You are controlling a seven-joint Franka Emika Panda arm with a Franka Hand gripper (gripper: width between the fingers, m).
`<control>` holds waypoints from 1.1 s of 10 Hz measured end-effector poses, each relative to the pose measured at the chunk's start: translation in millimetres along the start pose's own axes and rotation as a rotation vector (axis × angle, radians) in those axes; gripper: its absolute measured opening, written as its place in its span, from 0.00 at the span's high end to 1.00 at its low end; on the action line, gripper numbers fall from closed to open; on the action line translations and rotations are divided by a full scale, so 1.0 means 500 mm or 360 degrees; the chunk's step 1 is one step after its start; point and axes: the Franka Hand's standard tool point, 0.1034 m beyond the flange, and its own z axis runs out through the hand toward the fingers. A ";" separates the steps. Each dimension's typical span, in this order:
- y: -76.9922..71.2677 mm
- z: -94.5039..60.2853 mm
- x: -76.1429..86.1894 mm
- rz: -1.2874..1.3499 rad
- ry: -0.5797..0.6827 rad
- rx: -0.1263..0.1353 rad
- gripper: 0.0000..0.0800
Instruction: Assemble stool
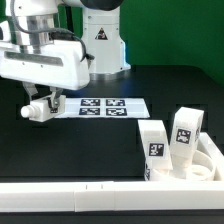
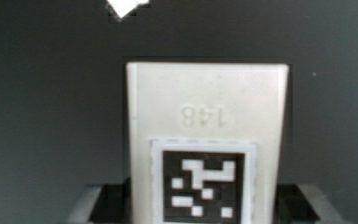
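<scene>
Held leg: a stubby white leg [image 2: 208, 120] lies between the claw's fingers, tagged end nearest the wrist, above the black table [image 1: 60, 150].
Claw: the gripper [image 1: 36, 106] looks clamped on that leg, one dark finger [image 2: 108, 205] on each side.
Stool: the seat [image 1: 212, 168] is at the exterior view's right, well apart, with two upright legs [image 1: 153, 150] [image 1: 185, 130] at it.
Surroundings: the marker board [image 1: 100, 105] is just beside the claw; the rail [image 1: 100, 195] runs along the front.
Risk: a grip near the middle could still let the leg tilt or slip in transit, or knock the upright legs.
Views: both views show the grip; only the exterior view shows the seat.
</scene>
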 end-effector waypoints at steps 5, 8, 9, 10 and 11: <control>-0.127 0.026 -0.042 0.0723 0.0040 -0.0002 0.59; -0.158 0.039 -0.045 0.1221 0.0052 -0.0002 0.59; -0.158 0.040 -0.045 0.1295 0.0052 -0.0002 0.59; -0.158 0.042 -0.047 0.1444 0.0051 -0.0003 0.59; -0.152 0.044 -0.049 0.1597 0.0045 -0.0008 0.59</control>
